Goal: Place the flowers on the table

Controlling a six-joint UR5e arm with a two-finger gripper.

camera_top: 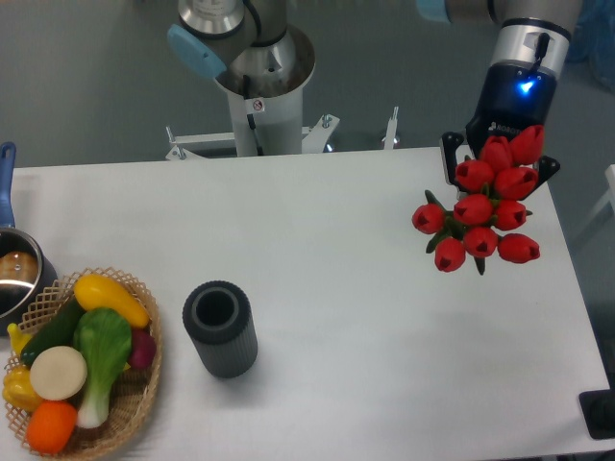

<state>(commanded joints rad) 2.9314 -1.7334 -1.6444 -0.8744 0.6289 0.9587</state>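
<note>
The flowers (483,206) are a bunch of red tulip buds with a few green leaves, hanging in the air over the right side of the white table (317,250). The buds face the camera and hide the stems. My gripper (498,161) reaches down from the upper right, just behind the bunch. One dark finger (449,156) shows left of the buds and one shows right of them. The gripper is shut on the flowers, though the grip itself is hidden behind the buds.
A dark grey ribbed vase (220,328) stands upright at front left of centre. A wicker basket (140,408) with toy vegetables sits at the front left corner. A pot (14,279) with a blue handle is at the left edge. The arm's base (259,86) stands behind the table.
</note>
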